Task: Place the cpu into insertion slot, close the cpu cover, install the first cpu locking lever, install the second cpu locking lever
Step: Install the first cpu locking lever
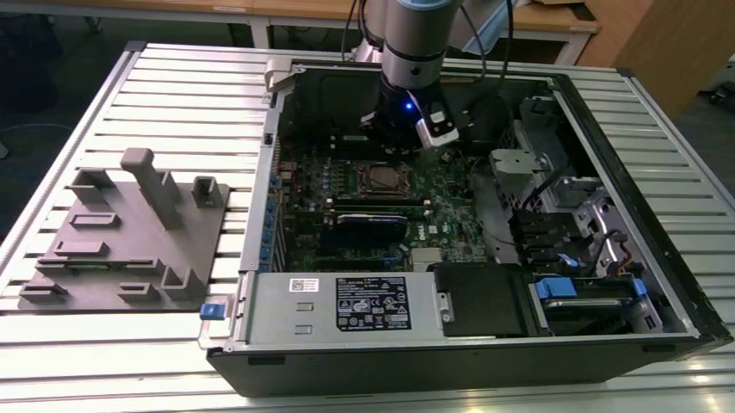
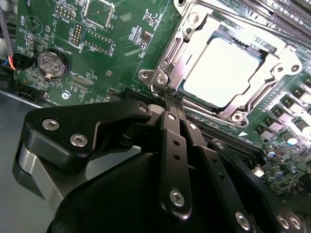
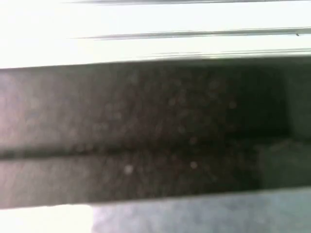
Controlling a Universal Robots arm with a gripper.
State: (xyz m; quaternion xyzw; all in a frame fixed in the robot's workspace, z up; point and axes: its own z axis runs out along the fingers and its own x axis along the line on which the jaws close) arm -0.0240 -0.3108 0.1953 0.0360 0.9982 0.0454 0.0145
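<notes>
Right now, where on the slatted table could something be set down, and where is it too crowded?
Bare slats lie behind the grey fixture plate and along the slatted table at the exterior view's left of the computer case. Inside the case it is crowded: the arm hangs beside the cpu.

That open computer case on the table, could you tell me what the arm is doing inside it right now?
The robot arm reaches down into the open computer case, over the motherboard. In the second wrist view, the cpu already sits in the insertion slot, and the silvery cpu cover lies closed around it. The hand has its narrow fingertips close together right at the corner of the socket frame, by a thin metal lever there.
</notes>
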